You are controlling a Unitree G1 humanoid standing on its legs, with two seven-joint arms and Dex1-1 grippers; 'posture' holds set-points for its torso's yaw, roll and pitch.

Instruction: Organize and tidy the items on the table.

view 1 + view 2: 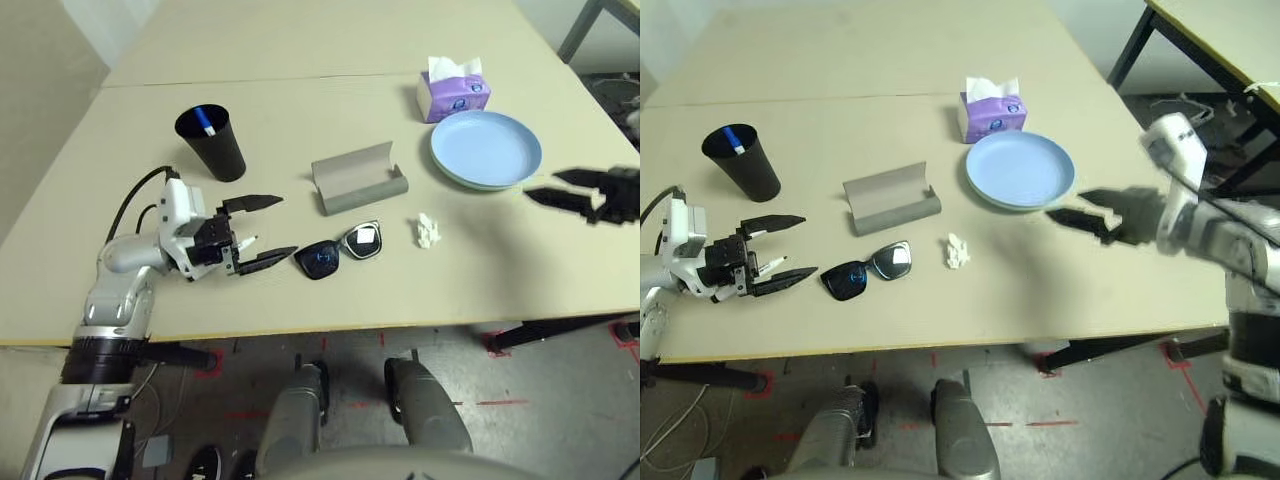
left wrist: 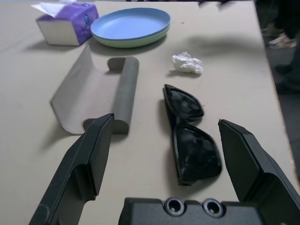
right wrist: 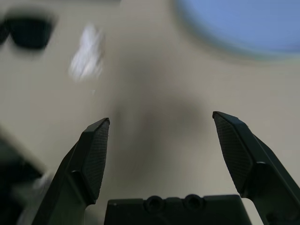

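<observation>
Right now your sunglasses (image 1: 340,251) lie lenses-up near the front edge of the table (image 1: 90,170), just below the middle of the head view. Directly above them in that frame sits the grey glasses case (image 1: 358,178), lid open and standing up behind its rounded trough. To the right of the sunglasses you can see the crumpled tissue (image 1: 428,231), lying apart from everything. Higher and farther right, the light-blue plate (image 1: 486,148) rests stacked on the light-green plate (image 2: 140,42), whose rim peeks out beneath it in the left wrist view. A purple tissue box (image 1: 453,92) stands touching or just beside the plates at their upper left. At the upper left of the frame, a black cup (image 1: 212,142) holds a white marker with a blue cap (image 1: 205,123) standing against its inner wall.

Your left gripper (image 1: 262,230) hovers low over the table at the left of the sunglasses, pointing toward them, fingers spread wide and empty. Your right gripper (image 1: 1087,208) hangs in the air at the right side, just below the plates, blurred, its fingers also spread wide with nothing between them.
</observation>
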